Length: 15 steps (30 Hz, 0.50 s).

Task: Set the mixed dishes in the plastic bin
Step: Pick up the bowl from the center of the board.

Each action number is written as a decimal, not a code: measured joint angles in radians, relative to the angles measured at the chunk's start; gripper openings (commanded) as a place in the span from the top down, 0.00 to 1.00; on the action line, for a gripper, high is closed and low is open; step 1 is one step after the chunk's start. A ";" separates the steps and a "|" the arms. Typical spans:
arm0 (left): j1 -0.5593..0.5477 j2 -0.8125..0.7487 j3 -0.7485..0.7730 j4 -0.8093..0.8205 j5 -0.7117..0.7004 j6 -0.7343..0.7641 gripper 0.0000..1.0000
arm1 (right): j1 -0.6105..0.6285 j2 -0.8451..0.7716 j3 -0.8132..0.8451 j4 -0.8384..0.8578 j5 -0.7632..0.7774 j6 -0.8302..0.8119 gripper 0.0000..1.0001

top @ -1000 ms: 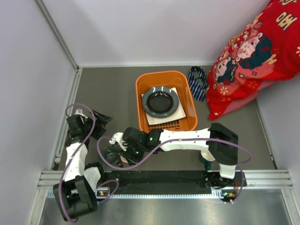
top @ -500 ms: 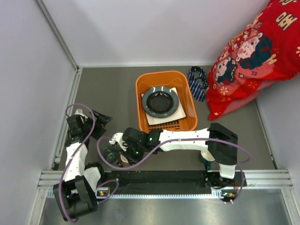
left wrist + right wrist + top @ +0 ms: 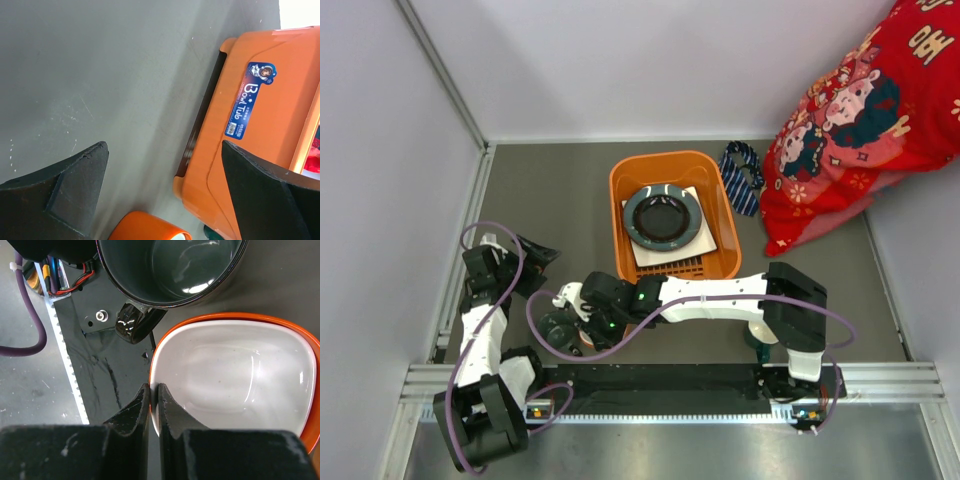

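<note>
The right claw (image 3: pixel 152 388) is pressed almost together, pinching the left rim of the orange bowl (image 3: pixel 235 385), one finger outside and one on the white inside; only the right wrist view shows this grip, since from above the arm covers it and just a sliver of orange shows; at the top of that view, just beside the bowl, stands the dark teal cup (image 3: pixel 170 270), its handle turned toward the bowl's rim, touching or not I cannot tell; both rest on the grey table (image 3: pixel 550 190).

The left claw (image 3: pixel 162 150) is spread wide and holds nothing; its own view alone shows the blue sticker (image 3: pixel 252 100) on the wall of the orange bin (image 3: pixel 270 170).

Only the overhead view looks into the bin; there the round plate (image 3: pixel 663 216) lies on the white square plate (image 3: pixel 665 257); right of the bin lie the striped necktie (image 3: pixel 740 178) and a red cloth (image 3: pixel 860 110).
</note>
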 measured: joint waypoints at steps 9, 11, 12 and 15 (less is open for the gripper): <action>0.000 0.000 0.000 0.000 0.000 0.000 0.01 | 0.000 0.000 0.007 -0.006 0.006 0.000 0.96; 0.000 0.000 0.000 0.000 0.000 0.000 0.01 | 0.000 0.000 0.011 -0.009 0.009 0.001 0.95; 0.000 0.000 0.000 0.000 0.000 0.000 0.01 | 0.000 0.000 0.011 -0.009 0.010 0.000 0.94; 0.000 0.000 0.000 0.000 0.000 0.000 0.01 | 0.000 0.000 0.012 -0.011 0.010 0.000 0.93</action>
